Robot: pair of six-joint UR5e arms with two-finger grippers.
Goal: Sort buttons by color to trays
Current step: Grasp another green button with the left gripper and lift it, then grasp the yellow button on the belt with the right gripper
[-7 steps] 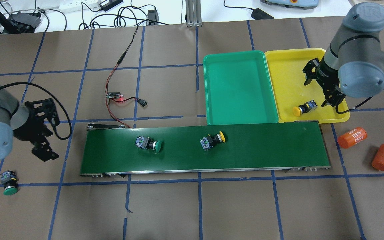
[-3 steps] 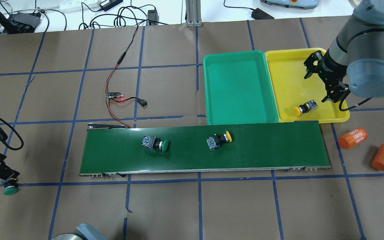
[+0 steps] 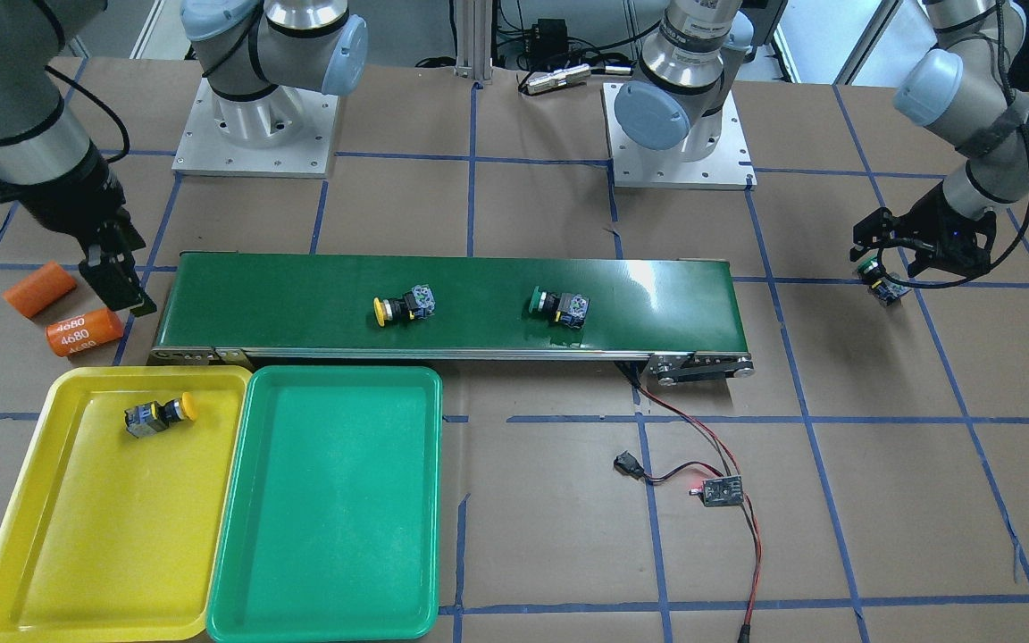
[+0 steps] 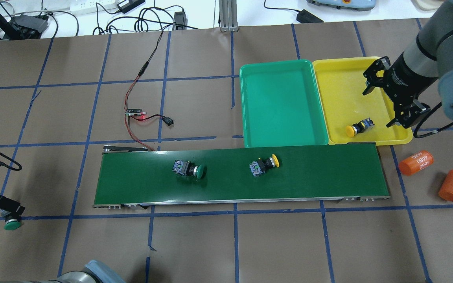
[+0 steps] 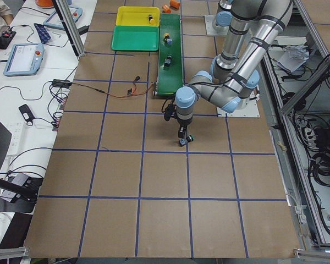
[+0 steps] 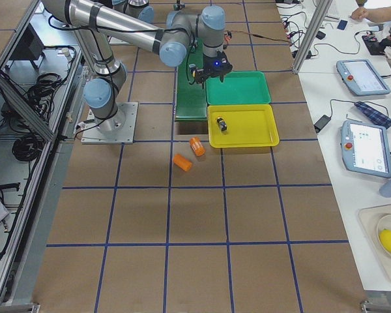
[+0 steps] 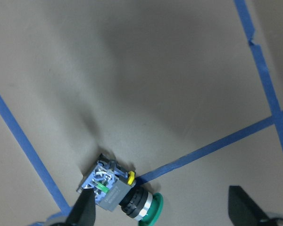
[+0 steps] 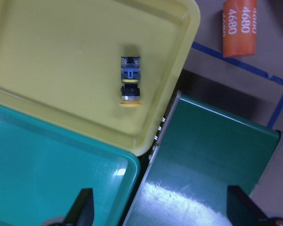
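Since one yellow button point(image 4: 359, 127) already lies on its side in the yellow tray point(image 4: 336, 78), near the 6 o'clock rim in the overhead view, that colour is half sorted, while the green tray point(image 4: 281, 98), touching it at 9 o'clock, has no button yet. Above the yellow tray hangs the right gripper point(image 4: 382, 106); its jaws stand wide apart, hold nothing and touch nothing, and it looks free for the next piece. The belt point(image 4: 328, 177) runs along the trays' 6 o'clock side, likely so that pieces arrive within this arm's reach. It carries a belt yellow button point(image 4: 264, 165) near its middle and a belt green button point(image 4: 188, 169) at 9 o'clock of that one, both on their sides. The last green button point(image 7: 118, 190) lies on the tabletop, well off the belt's 9 o'clock end toward 8 o'clock. The left gripper point(image 3: 906, 261) is down low over it, seemingly lined up for a pick. Its jaws are wide apart and are not clamping the piece. In the wrist view one fingertip point(image 7: 87, 212) sits at the corner of the body, contact unclear, and the other is well apart at 3 o'clock.
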